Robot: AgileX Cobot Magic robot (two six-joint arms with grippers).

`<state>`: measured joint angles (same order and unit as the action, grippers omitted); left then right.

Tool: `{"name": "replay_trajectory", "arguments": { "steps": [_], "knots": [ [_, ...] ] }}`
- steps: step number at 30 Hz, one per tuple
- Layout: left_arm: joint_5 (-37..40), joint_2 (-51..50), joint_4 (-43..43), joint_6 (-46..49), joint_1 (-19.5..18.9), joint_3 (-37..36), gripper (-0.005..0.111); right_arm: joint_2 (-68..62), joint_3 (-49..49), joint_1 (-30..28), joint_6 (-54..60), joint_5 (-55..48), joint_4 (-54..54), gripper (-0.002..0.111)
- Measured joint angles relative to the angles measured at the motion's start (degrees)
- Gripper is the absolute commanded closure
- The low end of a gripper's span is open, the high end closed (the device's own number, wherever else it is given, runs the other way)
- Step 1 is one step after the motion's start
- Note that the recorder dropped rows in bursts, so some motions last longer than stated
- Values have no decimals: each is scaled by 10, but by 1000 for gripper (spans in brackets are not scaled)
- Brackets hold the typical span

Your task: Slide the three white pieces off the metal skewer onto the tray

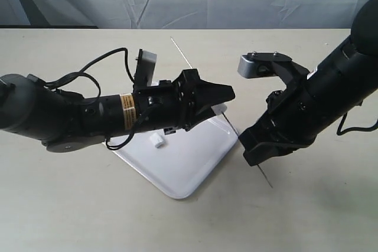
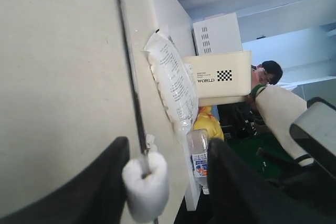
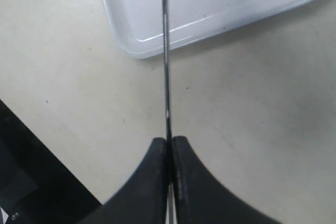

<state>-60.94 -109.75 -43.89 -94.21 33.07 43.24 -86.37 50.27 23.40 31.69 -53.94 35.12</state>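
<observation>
The tray (image 1: pixel 188 172) lies mid-table, with one white piece (image 1: pixel 157 141) loose on it. The metal skewer (image 1: pixel 182 54) slants across the table above the tray's far corner. My right gripper (image 1: pixel 253 153) is shut on its lower part, which the right wrist view shows as the skewer (image 3: pixel 166 51) pinched at the right gripper (image 3: pixel 169 141), with the tray (image 3: pixel 220 3) beyond. My left gripper (image 1: pixel 221 98) stands open around the skewer (image 2: pixel 131 77). Between the left gripper's (image 2: pixel 168 145) fingers sits a white piece (image 2: pixel 146 184), still threaded and close to one finger (image 2: pixel 100 187). No other piece shows.
Past the table's edge in the left wrist view are a clear plastic bag (image 2: pixel 170 80), a cream box marked WORLD (image 2: pixel 220 74), a water bottle (image 2: pixel 198 156) and a person. A grey cloth hangs behind the table.
</observation>
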Motion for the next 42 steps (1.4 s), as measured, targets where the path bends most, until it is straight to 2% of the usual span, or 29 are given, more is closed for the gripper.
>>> {"name": "replay_trajectory", "arguments": {
  "steps": [4, 6, 9, 15, 26, 33, 42],
  "knots": [
    [3, 0, 2, 0, 0, 1, 94, 0, 0, 0, 2, 0, 3, 109],
    [4, 0, 2, 0, 0, 1, 101, 0, 0, 0, 2, 0, 4, 109],
    [4, -1, 5, 0, 0, 1, 99, 0, 0, 0, 2, 0, 4, 109],
    [4, -1, 16, 0, 0, 1, 88, 0, 0, 0, 3, 0, -2, 109],
    [0, -1, 50, 10, -32, 1, 88, 0, 0, 0, 4, -43, -40, 109],
    [-24, -1, 42, 11, -90, 1, 88, 0, 0, 0, 0, -60, -70, 109],
    [-38, -1, -10, 11, -167, 1, 88, 0, 0, 1, -2, -89, -84, 109]
  ]
}}
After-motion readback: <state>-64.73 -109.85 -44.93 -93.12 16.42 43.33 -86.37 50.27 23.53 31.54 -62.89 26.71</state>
